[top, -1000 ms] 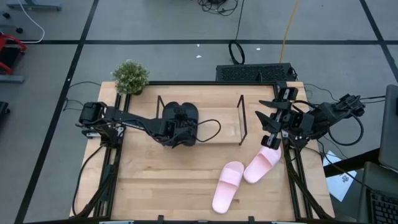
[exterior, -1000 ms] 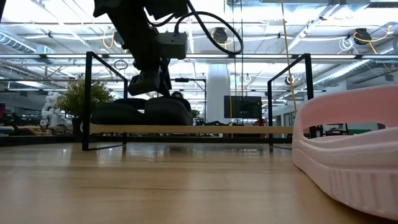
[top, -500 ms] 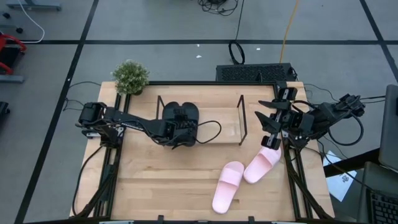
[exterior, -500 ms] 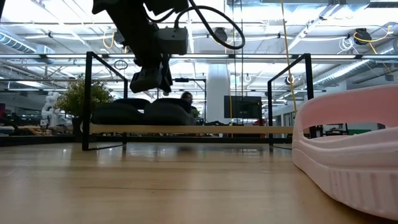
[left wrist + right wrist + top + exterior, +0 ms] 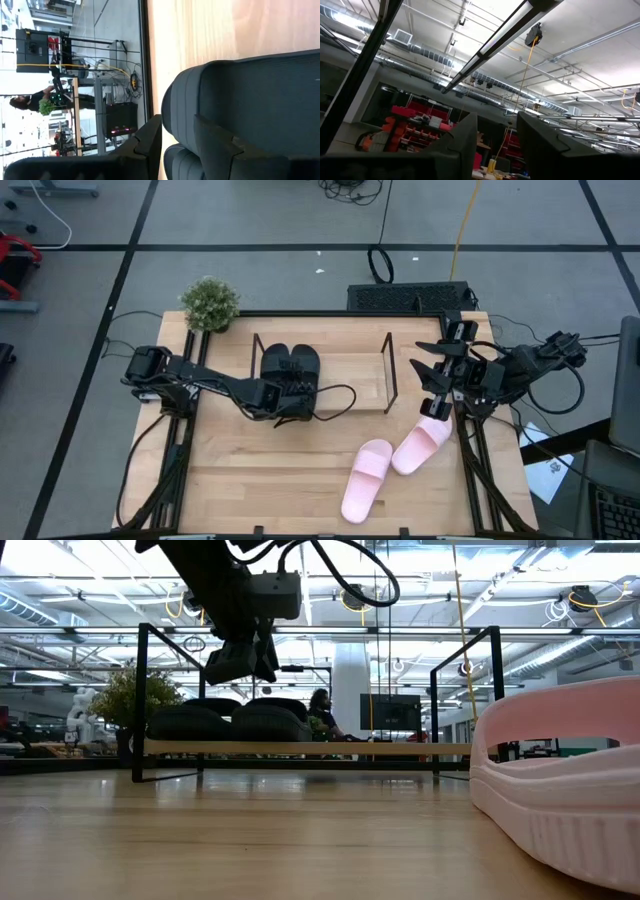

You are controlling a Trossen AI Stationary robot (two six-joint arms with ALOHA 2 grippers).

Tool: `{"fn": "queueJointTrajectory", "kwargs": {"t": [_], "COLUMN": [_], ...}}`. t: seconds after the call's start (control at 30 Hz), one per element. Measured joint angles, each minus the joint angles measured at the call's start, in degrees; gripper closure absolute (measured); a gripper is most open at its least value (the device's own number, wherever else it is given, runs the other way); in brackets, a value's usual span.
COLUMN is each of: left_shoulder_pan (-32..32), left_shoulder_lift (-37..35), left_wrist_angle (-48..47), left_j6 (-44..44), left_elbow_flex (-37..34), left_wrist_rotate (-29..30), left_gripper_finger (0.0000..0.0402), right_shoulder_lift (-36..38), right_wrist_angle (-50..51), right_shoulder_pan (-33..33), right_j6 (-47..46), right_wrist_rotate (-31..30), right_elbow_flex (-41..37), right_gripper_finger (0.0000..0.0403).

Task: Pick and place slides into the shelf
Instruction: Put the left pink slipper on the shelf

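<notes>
Both black slides are seen side by side at the left end of the shelf, while the two pink slides are left lying on the table, near its front right, well apart from the rack. The left end effector is held just in front of the black pair and above it, with nothing between its fingers, which are parted in the left wrist view. The right end effector is parked at the table's right edge, close above the nearer pink slide, empty, its fingers spread.

Several risks can be judged from this layout. The black pair could be nudged out of line or off the wooden board if the left arm were swung low across the rack. The thin rods at the shelf's right end could be struck when a pink slide is carried in from that side. The soft, broad strap could be pinched off-centre, so that a slide would tilt and catch on the board's front edge.
</notes>
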State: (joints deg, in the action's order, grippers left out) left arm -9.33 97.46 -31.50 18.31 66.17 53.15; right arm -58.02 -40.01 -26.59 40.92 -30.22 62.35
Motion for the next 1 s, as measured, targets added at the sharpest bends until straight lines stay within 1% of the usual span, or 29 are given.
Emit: {"fn": "queueJointTrajectory", "kwargs": {"t": [0.1,0.2,0.3,0.37,0.43,0.53,0.63,0.73,0.87,0.93,1.0], "left_shoulder_pan": [-0.86,-1.65,-2.82,-3.34,-4.09,-5.18,-7.29,-11.32,-18.68,-22.53,-26.07], "left_shoulder_lift": [-0.33,-0.49,-1.00,-1.31,-1.89,-3.10,-5.52,-8.12,-11.49,-12.53,-13.41], "left_wrist_angle": [-0.12,-0.12,-2.17,-2.50,-4.85,-6.54,-9.99,-11.15,-10.55,-8.67,-6.60], "left_j6": [0.19,1.77,3.80,4.77,5.23,5.84,5.53,4.51,2.31,1.37,1.24], "left_elbow_flex": [1.51,4.93,9.74,13.50,16.89,21.71,24.99,26.88,28.26,28.39,28.39], "left_wrist_rotate": [1.42,3.81,5.80,6.61,7.78,11.39,17.53,24.10,31.92,36.18,36.79], "left_gripper_finger": [0.0284,0.0284,0.0284,0.0284,0.0284,0.0284,0.0284,0.0284,0.0284,0.0284,0.0284], "right_shoulder_lift": [0.00,0.02,0.02,0.02,0.02,0.02,0.01,0.00,-0.57,-1.20,-2.11], "right_wrist_angle": [0.00,0.02,0.80,2.53,5.11,9.81,13.47,15.57,16.73,16.70,16.33], "right_shoulder_pan": [-0.02,-0.02,-0.02,0.00,-0.02,-0.02,-0.61,-2.22,-5.46,-7.31,-9.11], "right_j6": [-0.12,-0.14,-0.20,-1.26,-2.53,-4.97,-7.53,-9.31,-10.17,-9.21,-8.73], "right_wrist_rotate": [0.00,0.00,-0.01,0.00,0.00,0.01,0.21,0.24,0.26,0.26,0.28], "right_elbow_flex": [0.00,0.00,0.00,0.00,0.00,-0.01,-0.04,-0.04,-0.04,-0.04,-0.04], "right_gripper_finger": [0.0275,0.0275,0.0275,0.0275,0.0275,0.0275,0.0275,0.0275,0.0275,0.0275,0.0275]}}
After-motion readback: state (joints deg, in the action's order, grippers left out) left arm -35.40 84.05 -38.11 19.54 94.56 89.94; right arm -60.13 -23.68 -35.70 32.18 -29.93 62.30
